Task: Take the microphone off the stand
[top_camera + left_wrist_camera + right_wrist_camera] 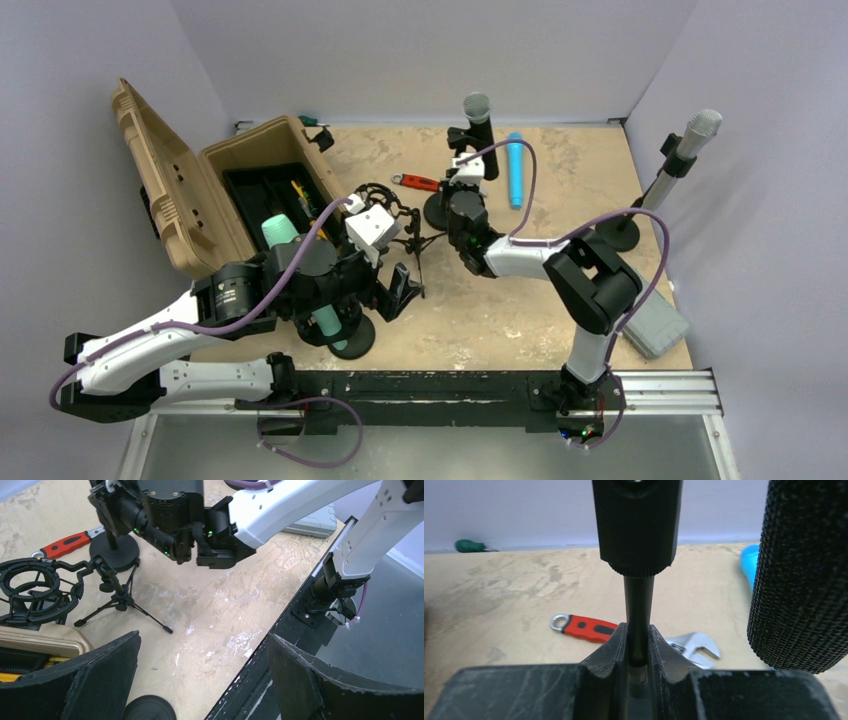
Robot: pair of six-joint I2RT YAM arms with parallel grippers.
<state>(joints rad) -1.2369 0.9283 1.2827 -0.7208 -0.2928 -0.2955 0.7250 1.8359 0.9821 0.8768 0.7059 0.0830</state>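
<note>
3 round-base stands (pixel 437 212) (pixel 617 236) (pixel 357 340), 1 tripod mount (pixel 378 196), 1 wrench (pixel 415 182), 1 case (pixel 170 190), 2 arms (pixel 520 255) (pixel 150 345).

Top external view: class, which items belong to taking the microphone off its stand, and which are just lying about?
In the job: black microphone, its stand, right gripper shut on that stand.
Lying about: red wrench, blue tube, tan case, shock mount, green screwdriver.

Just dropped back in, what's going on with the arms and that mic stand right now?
The right gripper is shut on the thin black pole of the round-based microphone stand. The black microphone with the grey mesh head sits on top of that stand, not yet removed. The left gripper hangs open nearby, holding nothing.
</note>
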